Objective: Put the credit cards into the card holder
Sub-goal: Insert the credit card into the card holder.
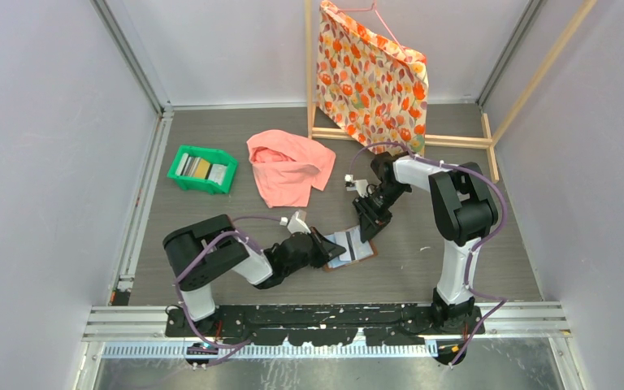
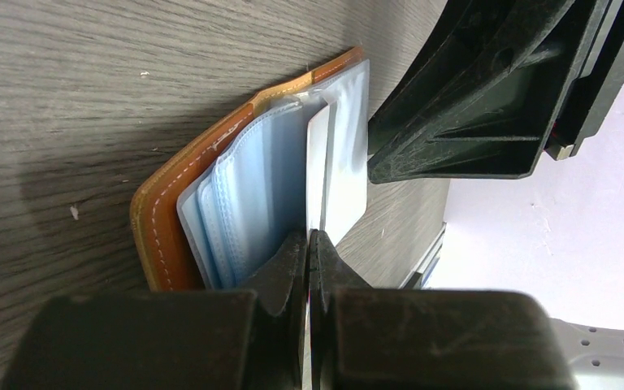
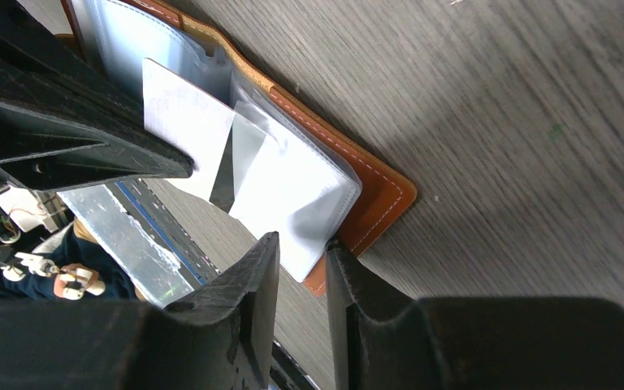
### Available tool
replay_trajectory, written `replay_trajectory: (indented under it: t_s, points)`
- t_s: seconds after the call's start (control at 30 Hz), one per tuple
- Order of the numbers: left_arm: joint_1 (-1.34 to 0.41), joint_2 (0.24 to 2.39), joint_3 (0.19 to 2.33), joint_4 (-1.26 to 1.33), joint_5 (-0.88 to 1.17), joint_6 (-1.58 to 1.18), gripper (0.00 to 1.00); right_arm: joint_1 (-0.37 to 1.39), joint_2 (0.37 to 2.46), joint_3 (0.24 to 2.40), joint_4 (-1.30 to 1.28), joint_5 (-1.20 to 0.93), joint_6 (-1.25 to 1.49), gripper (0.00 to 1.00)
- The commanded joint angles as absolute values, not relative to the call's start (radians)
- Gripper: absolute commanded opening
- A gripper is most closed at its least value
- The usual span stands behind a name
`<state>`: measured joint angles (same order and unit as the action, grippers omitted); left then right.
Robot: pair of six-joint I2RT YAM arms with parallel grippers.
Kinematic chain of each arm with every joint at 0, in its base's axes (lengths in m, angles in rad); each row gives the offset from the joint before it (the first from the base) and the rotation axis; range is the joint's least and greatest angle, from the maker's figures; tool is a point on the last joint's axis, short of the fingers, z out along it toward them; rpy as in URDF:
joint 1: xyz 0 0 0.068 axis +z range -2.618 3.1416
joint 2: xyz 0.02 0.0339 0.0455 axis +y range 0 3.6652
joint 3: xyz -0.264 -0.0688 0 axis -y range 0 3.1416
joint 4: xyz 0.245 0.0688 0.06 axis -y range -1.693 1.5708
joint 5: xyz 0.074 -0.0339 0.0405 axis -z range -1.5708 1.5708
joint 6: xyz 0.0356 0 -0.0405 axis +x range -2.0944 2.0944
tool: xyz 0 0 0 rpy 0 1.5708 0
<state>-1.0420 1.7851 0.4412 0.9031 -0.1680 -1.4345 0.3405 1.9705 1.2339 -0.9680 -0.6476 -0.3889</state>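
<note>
Insertion step: left claw [image 2: 307, 244] clenched on white card [image 2: 318, 162], right claw [image 3: 302, 248] straddling card holder [image 3: 382, 195] corner; next, slide card deeper into pocket

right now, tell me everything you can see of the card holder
The card holder is a tan leather wallet with pale stitching, lying open on the grey table between the arms. Its clear bluish plastic sleeves fan up. The right gripper straddles the sleeves' corner, part open; the left gripper holds a white card edge-on among the sleeves.
</note>
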Motion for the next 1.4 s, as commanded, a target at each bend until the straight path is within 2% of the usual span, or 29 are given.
replay_trajectory:
  t_s: [0.0, 0.4, 0.77, 0.9, 1.07, 1.13, 1.37]
  points:
    - [-1.047, 1.778, 0.426, 0.748, -0.263, -1.36, 0.0, 0.354, 1.975, 1.249, -0.976, -0.669, -0.391, 0.32]
    - [-1.069, 1.788, 0.453, 0.742, -0.288, -1.39, 0.0, 0.358, 1.972, 1.252, -0.976, -0.668, -0.39, 0.32]
    - [-1.109, 1.852, 0.447, 0.839, -0.303, -1.469, 0.01, 0.359, 1.971, 1.251, -0.977, -0.672, -0.392, 0.32]
    - [-1.111, 1.867, 0.456, 0.842, -0.273, -1.481, 0.09, 0.358, 1.971, 1.252, -0.977, -0.671, -0.393, 0.32]
    - [-1.112, 1.824, 0.455, 0.76, -0.274, -1.478, 0.34, 0.358, 1.967, 1.251, -0.979, -0.671, -0.394, 0.32]
    - [-1.11, 1.791, 0.468, 0.683, -0.271, -1.456, 0.39, 0.358, 1.966, 1.252, -0.979, -0.67, -0.394, 0.32]
    - [-1.088, 1.74, 0.56, 0.432, -0.205, -1.392, 0.46, 0.358, 1.963, 1.251, -0.979, -0.668, -0.394, 0.32]
